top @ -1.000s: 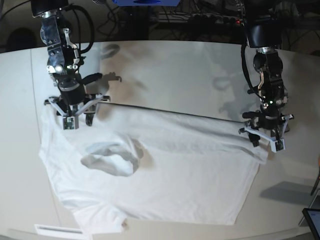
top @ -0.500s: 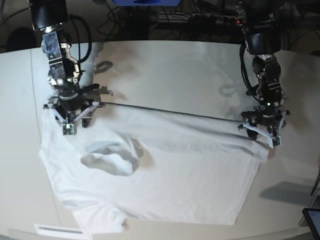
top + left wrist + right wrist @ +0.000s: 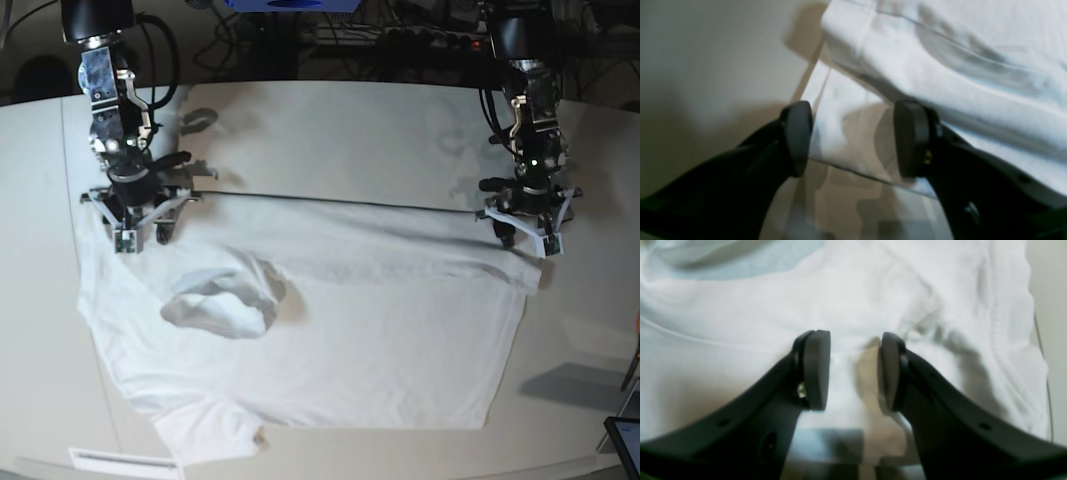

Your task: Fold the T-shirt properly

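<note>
Looking across the base view from left to right, I see first the right gripper (image 3: 140, 222) at the far left corner of the T-shirt (image 3: 330, 340), then a straight fold line running along the far side of the cloth, and at the other end the left gripper (image 3: 527, 228) at the far right corner. The shirt lies spread on the white tabletop (image 3: 330, 130), with a loose bunch of fabric (image 3: 225, 300) left of its middle and one sleeve (image 3: 205, 435) sticking out at the near edge.

I judge the folding is only at its beginning: one long fold along the far edge seems made, the sleeves and the body are not yet brought in, and the bunch needs flattening.

The wrist views show what the base view cannot. On the right wrist camera the right gripper (image 3: 853, 373) has its pads apart, and only flat cloth lies under them, nothing pinched. On the left wrist camera the left gripper (image 3: 853, 138) stands wider apart, over a thin single layer at the shirt's corner; no cloth sits between its pads either.
</note>
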You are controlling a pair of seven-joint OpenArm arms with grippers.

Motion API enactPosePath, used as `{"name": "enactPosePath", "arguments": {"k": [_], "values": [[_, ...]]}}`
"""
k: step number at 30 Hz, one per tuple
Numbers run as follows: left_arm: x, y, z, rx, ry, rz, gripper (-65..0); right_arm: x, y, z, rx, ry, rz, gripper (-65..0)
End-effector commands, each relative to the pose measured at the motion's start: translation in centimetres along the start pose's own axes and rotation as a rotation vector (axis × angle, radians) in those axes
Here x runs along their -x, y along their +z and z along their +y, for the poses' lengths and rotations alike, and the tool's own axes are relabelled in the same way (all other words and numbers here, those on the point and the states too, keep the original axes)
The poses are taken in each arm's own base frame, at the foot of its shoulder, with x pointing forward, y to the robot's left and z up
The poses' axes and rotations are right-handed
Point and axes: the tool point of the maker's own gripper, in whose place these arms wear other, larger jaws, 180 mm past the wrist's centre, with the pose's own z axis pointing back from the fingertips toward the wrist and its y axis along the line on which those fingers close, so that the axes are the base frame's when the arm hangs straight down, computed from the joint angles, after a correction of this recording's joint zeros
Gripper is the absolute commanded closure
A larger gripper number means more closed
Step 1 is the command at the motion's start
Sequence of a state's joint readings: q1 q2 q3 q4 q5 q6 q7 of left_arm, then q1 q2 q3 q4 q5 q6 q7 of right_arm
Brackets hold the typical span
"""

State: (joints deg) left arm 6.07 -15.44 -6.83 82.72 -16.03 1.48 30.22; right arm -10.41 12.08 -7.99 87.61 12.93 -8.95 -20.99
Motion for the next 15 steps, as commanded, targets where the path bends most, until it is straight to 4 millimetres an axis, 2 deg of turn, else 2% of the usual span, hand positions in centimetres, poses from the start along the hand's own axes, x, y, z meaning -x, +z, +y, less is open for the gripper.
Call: {"name": "enactPosePath", "arguments": {"k": [1,9,15], "values": [[1.6,0.5,0.0,0.003,-0.022,0.060,-38.0,1.6,0.3,-1.7,0.049,0.008,0.068,-24.4],[3.9,3.3,-0.1,0.017,-0.054,0.082,-38.0,4.0,1.8,-4.0,0.098,-0.002,0.114,-24.4],[5.5,5.5,-0.3,0.038,-0.085,0.103,-38.0,3.6,3.7,-3.3,0.078,0.001,0.086,-24.4]]}}
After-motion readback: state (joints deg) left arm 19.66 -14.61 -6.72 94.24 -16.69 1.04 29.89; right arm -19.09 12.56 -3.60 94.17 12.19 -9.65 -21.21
